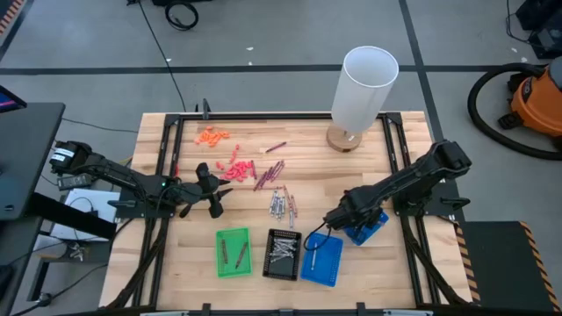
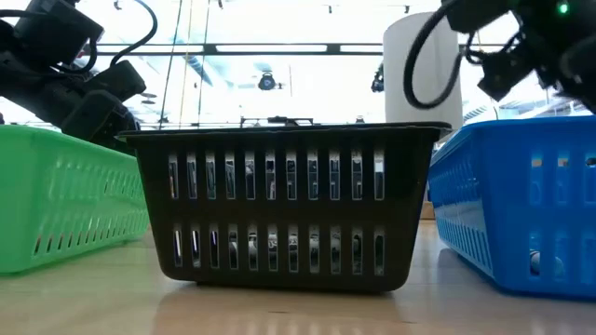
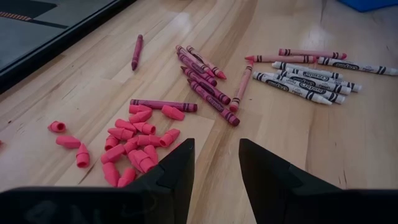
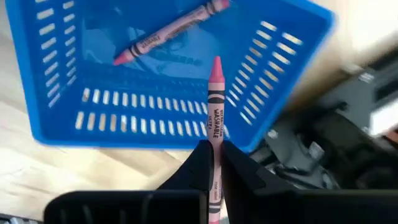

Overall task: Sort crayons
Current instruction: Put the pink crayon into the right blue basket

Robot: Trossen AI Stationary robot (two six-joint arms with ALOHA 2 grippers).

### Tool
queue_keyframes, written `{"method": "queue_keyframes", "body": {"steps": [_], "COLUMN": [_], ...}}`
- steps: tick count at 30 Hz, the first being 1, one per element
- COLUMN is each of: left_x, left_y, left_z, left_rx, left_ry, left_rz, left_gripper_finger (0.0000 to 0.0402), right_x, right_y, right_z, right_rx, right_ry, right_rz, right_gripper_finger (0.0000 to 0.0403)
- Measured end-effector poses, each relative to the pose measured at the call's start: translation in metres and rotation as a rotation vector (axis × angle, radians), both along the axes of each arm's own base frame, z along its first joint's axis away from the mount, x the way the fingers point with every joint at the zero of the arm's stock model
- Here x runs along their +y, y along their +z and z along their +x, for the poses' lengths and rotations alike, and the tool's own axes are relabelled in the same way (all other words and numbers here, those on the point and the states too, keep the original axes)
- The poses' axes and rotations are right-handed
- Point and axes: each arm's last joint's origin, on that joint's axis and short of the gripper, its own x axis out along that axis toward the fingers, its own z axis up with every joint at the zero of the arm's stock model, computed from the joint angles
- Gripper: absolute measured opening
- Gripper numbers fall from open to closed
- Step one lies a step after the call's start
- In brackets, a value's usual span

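Loose crayons lie mid-table: a maroon bunch (image 1: 268, 174) (image 3: 205, 81) and a silvery grey bunch (image 1: 281, 206) (image 3: 311, 78). Green (image 1: 233, 253), black (image 1: 283, 254) and blue (image 1: 327, 268) trays stand in a row at the near edge. In the blue tray lies one whitish crayon (image 4: 171, 31). My right gripper (image 1: 330, 222) (image 4: 214, 152) hangs over a second blue tray behind the row, shut on a pink crayon (image 4: 215, 99). My left gripper (image 1: 211, 189) (image 3: 216, 168) waits open above the table left of the crayons, holding nothing. My right gripper pinches the pink crayon's back half (image 4: 215, 140) between its two fingers. The crayon lies along the fingers, and its pointed end (image 4: 216, 62) sticks out past them. The fingers slant down from above. The crayon is lifted clear, above the second blue tray.
Stubby pink bits (image 3: 130, 146) (image 1: 237, 168) and orange bits (image 1: 212, 136) lie at the far left. A white cylinder on a wooden foot (image 1: 364, 88) stands at the far right. The second blue tray (image 1: 364, 230) sits under my right arm. Dark rails frame the table.
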Motion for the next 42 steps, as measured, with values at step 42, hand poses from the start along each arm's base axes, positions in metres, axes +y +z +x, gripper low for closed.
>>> {"method": "queue_keyframes", "body": {"steps": [42], "left_x": [0.0], "left_y": [0.0], "left_z": [0.0], "left_rx": [0.0], "left_ry": [-0.001], "left_rz": [0.002], "left_gripper_finger": [0.0137], "right_x": [-0.021], "right_y": [-0.034], "right_z": [0.001], "right_rx": [-0.108], "right_ry": [0.283], "right_rz": [0.025], "right_gripper_finger": [0.0108]}}
